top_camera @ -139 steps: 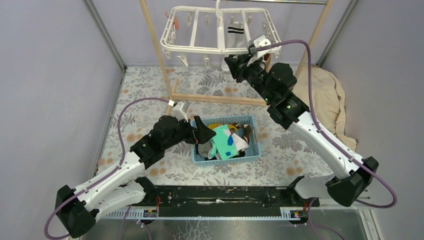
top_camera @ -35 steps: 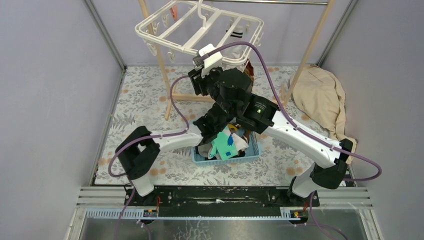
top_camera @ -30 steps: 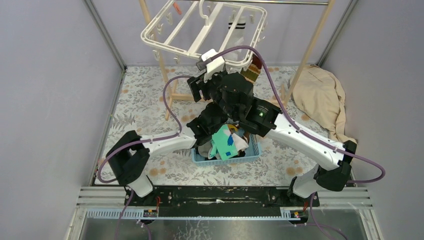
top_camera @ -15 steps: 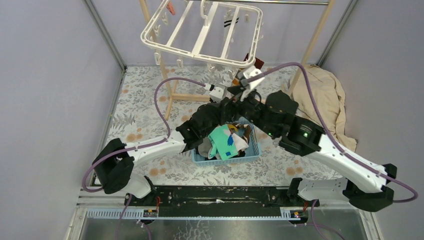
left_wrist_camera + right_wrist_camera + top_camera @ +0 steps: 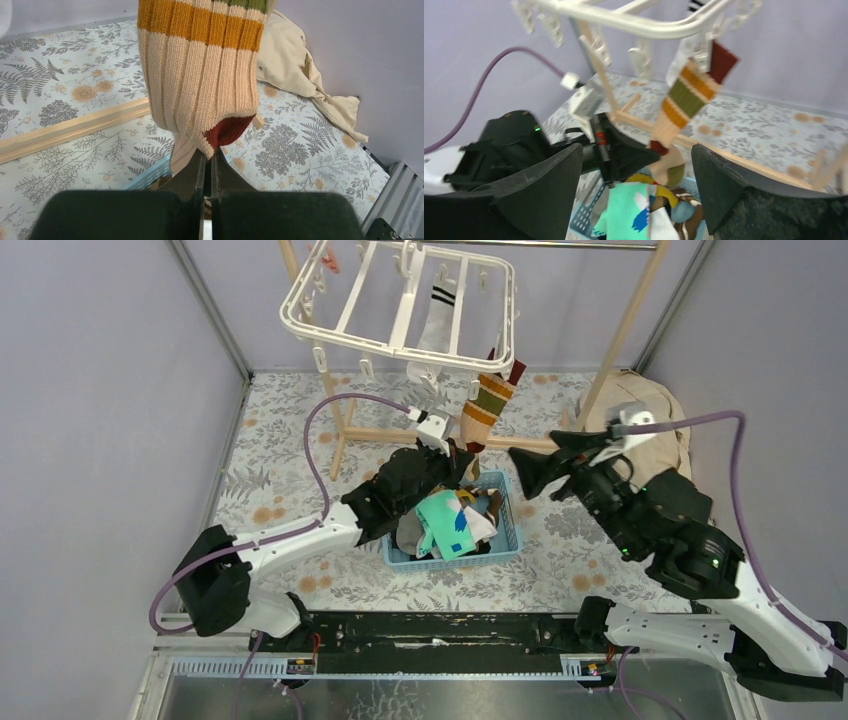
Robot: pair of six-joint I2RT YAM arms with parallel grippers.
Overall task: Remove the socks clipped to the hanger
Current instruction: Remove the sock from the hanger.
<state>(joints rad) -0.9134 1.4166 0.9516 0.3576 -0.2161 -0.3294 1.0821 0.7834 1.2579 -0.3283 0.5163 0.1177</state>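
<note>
Where the wooden rack (image 5: 620,320) stands at the far side of the floral mat (image 5: 290,450), the following items are listed.

1. Hanger (image 5: 400,300): white plastic frame with crossbars, hanging tilted, its near edge lower than its far edge. Small clips dangle along its rim.

2. White sock (image 5: 437,310): black bands at the cuff, clipped inside the frame towards its right half.

3. Striped sock (image 5: 485,405): beige rib knit with orange, green and dark red bands and a dark red heel. It is clipped at the hanger's near right corner and stretches down and slightly leftward from it. Its toe end reaches to just above the far rim of the basket.

4. Left gripper (image 5: 465,452): raised over the basket's far edge. Its jaws are pinched together on the heel of the striped sock (image 5: 200,75), with the fabric caught between the two fingertips.

5. Right gripper (image 5: 530,472): jaws spread wide and holding nothing. It hovers to the right of the basket, pointing towards the striped sock but apart from it.

6. Blue basket (image 5: 452,558): on the mat between the two arms, holding a loose heap of socks (image 5: 445,525) in teal, white, yellow and dark colours.

7. Beige cloth (image 5: 660,415): crumpled on the mat at the far right, beyond the right arm.
</note>
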